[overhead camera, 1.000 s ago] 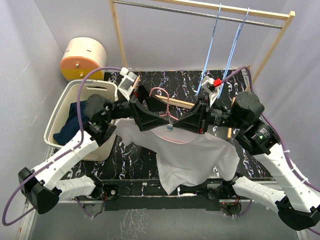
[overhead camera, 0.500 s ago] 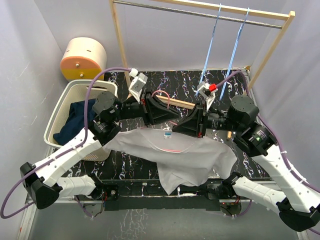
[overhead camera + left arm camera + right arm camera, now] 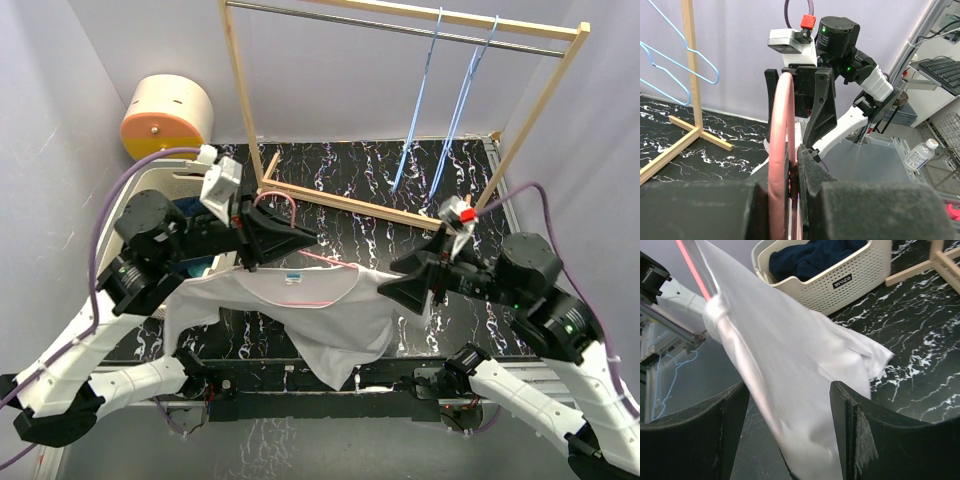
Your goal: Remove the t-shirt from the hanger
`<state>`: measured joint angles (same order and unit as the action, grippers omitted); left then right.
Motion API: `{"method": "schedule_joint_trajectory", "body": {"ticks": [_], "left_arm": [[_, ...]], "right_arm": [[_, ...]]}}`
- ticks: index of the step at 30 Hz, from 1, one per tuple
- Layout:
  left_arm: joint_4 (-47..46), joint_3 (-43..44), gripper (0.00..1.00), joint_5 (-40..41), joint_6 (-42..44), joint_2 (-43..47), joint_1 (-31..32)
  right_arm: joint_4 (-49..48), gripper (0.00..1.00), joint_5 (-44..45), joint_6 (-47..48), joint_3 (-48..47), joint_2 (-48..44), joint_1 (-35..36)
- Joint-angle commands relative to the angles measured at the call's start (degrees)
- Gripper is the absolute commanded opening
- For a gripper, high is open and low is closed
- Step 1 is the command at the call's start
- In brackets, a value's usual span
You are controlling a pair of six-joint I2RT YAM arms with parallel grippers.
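A black marbled table (image 3: pixel 350 175) is enclosed by pale walls, with a wooden rack (image 3: pixel 345 200) stood across it and two blue hangers (image 3: pixel 445 110) hung from its rail. In the overhead view, the white t-shirt (image 3: pixel 330 315) is seen on the pink hanger (image 3: pixel 325 260), raised above the near edge of the table between the two arms. The hanger's hook is gripped by the left claw (image 3: pixel 292 236), presumably so that the frame is anchored while the cloth is drawn off. The right claw (image 3: pixel 390 288) is placed at the shirt's far shoulder.

In the left wrist view, the pink hook is shown clenched upright between the pads, and the other arm is faced directly across.

In the right wrist view, the fabric is seen running down from the hanger's end and between the fingers (image 3: pixel 875 440), which are set well apart. The cloth is not pinched. A white basket (image 3: pixel 850 275) holding a dark garment is seen beyond. The shoulder is judged not yet freed.
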<state>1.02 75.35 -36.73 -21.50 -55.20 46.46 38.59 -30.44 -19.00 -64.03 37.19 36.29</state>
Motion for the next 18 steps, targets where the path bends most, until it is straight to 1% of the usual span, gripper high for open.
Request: {"method": "schedule_joint_trajectory", "body": {"ticks": [1, 5, 9, 18], "left_arm": [[7.36, 3.8, 0.0, 0.69, 2.22, 2.37, -0.05], [9.7, 4.2, 0.0, 1.04, 2.47, 3.58, -0.05], [9.47, 3.49, 0.0, 1.02, 1.64, 4.59, -0.06], [12.29, 6.97, 0.0, 1.77, 2.84, 4.89, -0.05]], "right_arm": [[5.47, 0.68, 6.4, 3.06, 0.09, -5.08, -0.14], [5.44, 0.68, 3.35, 3.06, 1.17, -7.68, -0.16], [3.7, 0.68, 0.28, 3.01, 3.01, -8.83, -0.08], [3.8, 0.67, -4.79, 4.65, 5.91, -7.57, -0.08]]}}
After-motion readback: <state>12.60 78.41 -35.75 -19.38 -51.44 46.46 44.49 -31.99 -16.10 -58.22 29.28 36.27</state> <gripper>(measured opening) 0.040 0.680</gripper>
